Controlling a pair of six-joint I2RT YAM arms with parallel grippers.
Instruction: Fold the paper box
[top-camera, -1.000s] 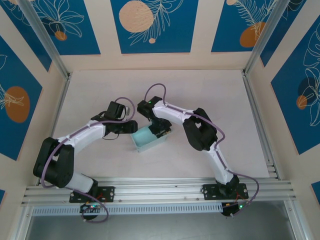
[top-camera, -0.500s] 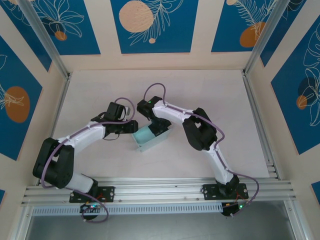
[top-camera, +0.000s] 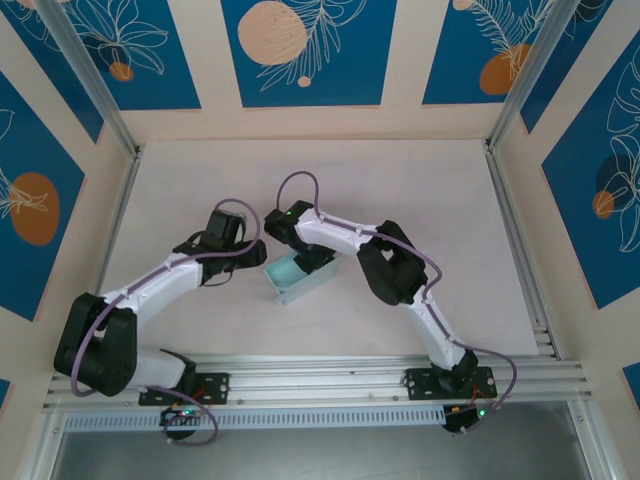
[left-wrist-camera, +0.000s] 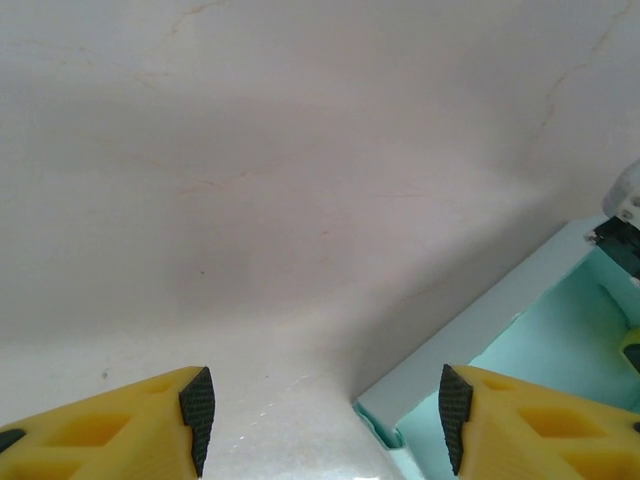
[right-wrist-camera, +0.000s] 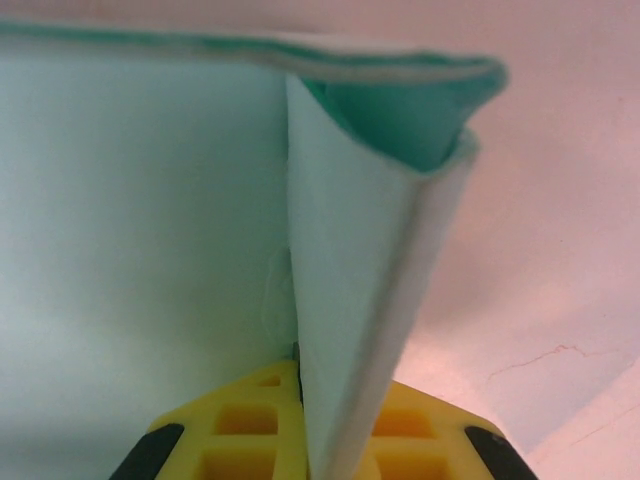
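Note:
The paper box (top-camera: 296, 280) is a small pale blue open box in the middle of the table, its walls standing. My right gripper (top-camera: 311, 260) reaches down at the box's far side and is shut on one upright wall (right-wrist-camera: 350, 280), a yellow finger (right-wrist-camera: 245, 420) on each side of the card. My left gripper (top-camera: 256, 251) is open just left of the box. In the left wrist view the box's corner (left-wrist-camera: 385, 418) lies between its black pads (left-wrist-camera: 197, 415), nearer the right one, with nothing gripped.
A pale tabletop (top-camera: 200, 180) stretches behind and beside the box. Aluminium rails (top-camera: 515, 230) and patterned blue walls enclose it on the left, right and far sides. The arm bases sit on the near rail (top-camera: 320, 375).
My right gripper has shut on the box wall and shifted slightly left. The left arm has drawn back slightly to the left, its gripper still open beside the box.

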